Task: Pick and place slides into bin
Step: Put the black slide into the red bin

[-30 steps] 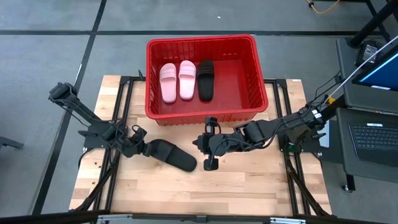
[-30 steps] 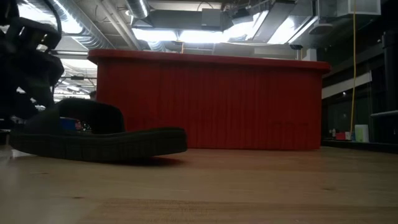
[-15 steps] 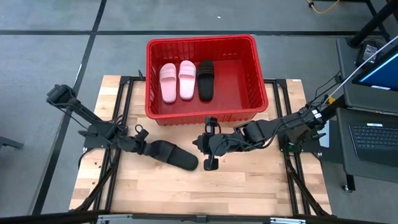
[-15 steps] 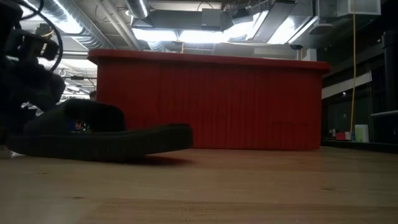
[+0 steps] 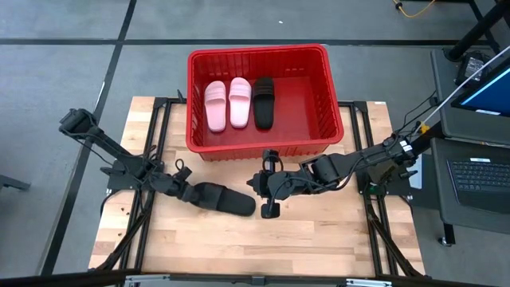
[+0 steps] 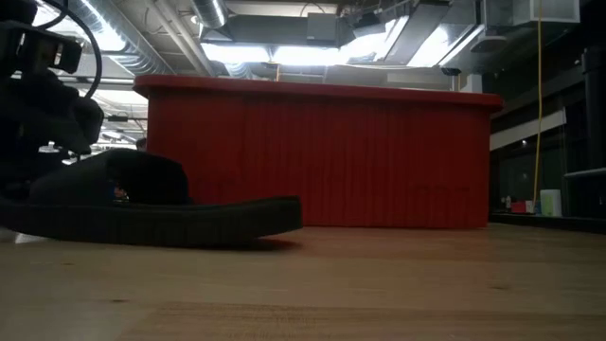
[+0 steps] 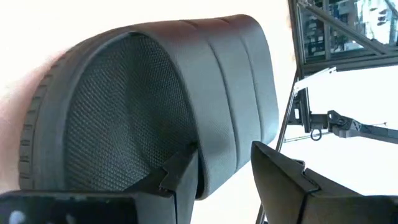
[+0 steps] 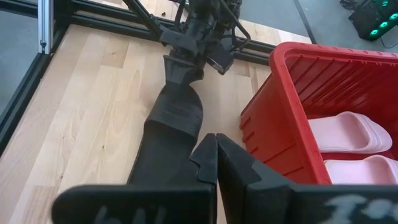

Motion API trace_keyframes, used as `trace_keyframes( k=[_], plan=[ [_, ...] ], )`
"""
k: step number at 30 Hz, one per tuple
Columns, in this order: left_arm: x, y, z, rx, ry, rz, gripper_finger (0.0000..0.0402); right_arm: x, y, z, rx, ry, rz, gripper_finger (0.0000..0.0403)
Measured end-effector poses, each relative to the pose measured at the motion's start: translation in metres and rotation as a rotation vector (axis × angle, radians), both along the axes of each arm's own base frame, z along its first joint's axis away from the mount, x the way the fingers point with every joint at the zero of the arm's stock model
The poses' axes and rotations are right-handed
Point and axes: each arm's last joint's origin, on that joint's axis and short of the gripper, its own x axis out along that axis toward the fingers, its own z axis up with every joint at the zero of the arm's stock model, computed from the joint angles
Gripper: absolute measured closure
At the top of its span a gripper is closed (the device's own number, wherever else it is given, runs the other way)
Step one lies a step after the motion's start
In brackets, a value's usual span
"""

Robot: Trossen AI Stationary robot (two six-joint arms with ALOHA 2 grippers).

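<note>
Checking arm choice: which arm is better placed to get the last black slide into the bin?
Left. Its claw is already at the toe of the black slide on the table. The right claw is shut and empty beside the red bin.

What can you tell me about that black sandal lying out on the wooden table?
The black sandal is a slide with a wide strap, a ribbed sole edge and a dimpled footbed, looking like soft foam or rubber. It lies sole-down on the wooden table, in front of the red basket, outside it. The left end effector has one finger under the strap and one outside it. The right end effector waits shut, apart from the toe.
</note>
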Motion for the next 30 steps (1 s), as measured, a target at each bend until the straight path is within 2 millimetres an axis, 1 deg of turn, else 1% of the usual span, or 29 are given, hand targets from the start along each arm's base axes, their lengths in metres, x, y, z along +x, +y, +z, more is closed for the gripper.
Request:
trace_keyframes(
  k=[9, 20, 25, 30],
  plan=[
    [-0.001, 0.0009, -0.0063, 0.005, 0.06, 0.024, 0.0261, -0.0001, -0.0001, 0.0001, 0.0, 0.0, 0.0, 0.0396],
    [0.0012, -0.0008, -0.0031, -0.016, 0.025, 0.011, 0.0261, -0.0002, 0.0001, 0.0001, -0.004, 0.001, 0.003, 0.0396],
    [0.0012, -0.0007, -0.0043, -0.022, 0.037, 0.018, 0.0261, -0.0002, 0.0, 0.0001, -0.009, 0.002, 0.006, 0.0396],
    [0.0027, -0.0015, -0.0063, -0.026, 0.045, 0.025, 0.0277, -0.0002, 0.0001, 0.0001, -0.025, 0.004, 0.017, 0.0396]
  ],
)
